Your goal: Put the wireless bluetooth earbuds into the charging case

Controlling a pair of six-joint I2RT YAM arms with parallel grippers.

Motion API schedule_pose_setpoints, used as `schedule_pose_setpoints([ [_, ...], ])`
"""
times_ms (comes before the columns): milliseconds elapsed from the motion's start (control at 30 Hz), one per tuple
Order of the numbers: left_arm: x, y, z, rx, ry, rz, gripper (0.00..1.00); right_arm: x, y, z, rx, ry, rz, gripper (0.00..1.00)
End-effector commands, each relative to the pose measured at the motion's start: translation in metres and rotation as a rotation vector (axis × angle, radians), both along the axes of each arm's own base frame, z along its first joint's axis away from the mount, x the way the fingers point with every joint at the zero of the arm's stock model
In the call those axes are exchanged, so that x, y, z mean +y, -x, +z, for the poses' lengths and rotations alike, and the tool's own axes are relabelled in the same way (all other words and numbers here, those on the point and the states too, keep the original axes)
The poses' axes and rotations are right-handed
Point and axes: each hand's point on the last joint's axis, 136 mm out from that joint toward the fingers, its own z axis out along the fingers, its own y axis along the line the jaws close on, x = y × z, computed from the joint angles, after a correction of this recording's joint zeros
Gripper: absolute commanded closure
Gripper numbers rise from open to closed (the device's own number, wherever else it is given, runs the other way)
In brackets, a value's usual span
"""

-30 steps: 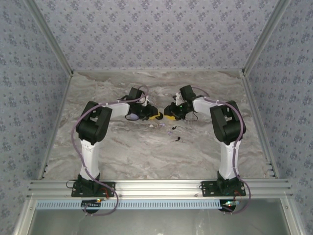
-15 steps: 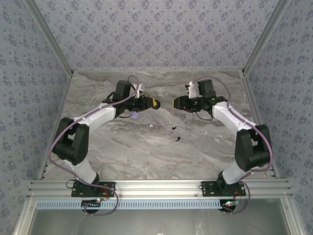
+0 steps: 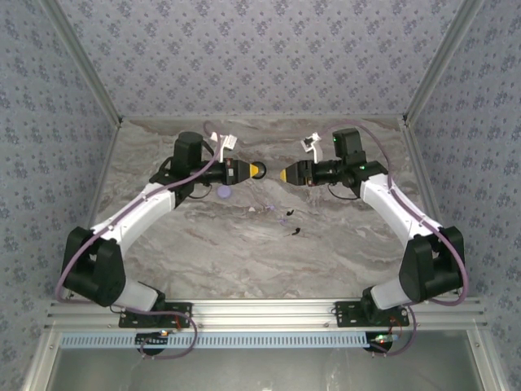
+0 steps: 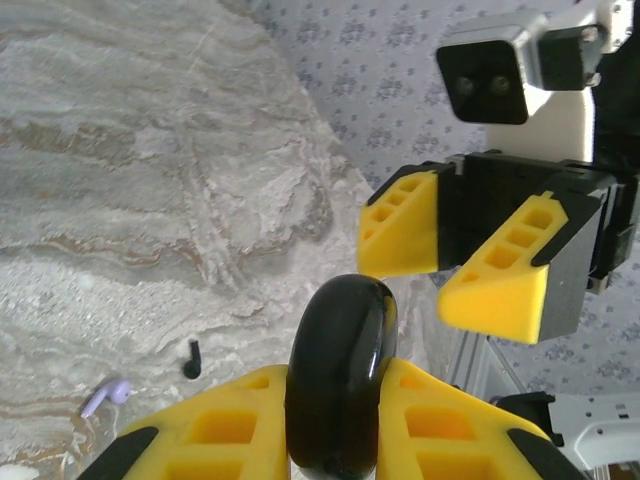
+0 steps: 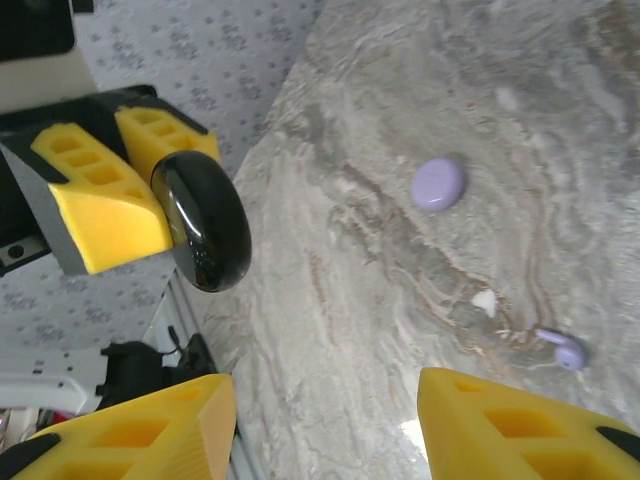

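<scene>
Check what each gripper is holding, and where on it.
Left gripper pinches the black case across its broad faces, near one edge. Right gripper: open, empty.

The top camera looks down from behind the arms over the whole bench [image 3: 244, 244]. Wrist cameras sit close behind the left tool [image 4: 335, 370] and right tool [image 5: 322, 388], facing each other.

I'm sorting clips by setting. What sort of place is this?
Probably a purpose-built robot test booth, not a home: a marble-patterned tabletop boxed in by patterned walls, with an aluminium rail along its near edge.
</scene>
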Motion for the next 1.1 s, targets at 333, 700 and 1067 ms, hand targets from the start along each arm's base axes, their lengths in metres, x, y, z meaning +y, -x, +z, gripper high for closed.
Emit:
schedule_pose_setpoints([
  [333, -0.013, 0.034, 0.038, -0.164, 0.074, -0.158, 0.81, 0.031, 0.021, 0.055, -0.157, -0.088, 0.169, 0.46],
  [700, -0.018, 0.042, 0.044, -0.176, 0.080, -0.194, 0.81, 0.040, 0.021, 0.054, -0.142, -0.084, 0.204, 0.50],
  [1067, -0.020, 0.042, 0.045, -0.175, 0.079, -0.195, 0.81, 0.046, 0.029, 0.052, -0.133, -0.091, 0.252, 0.69],
])
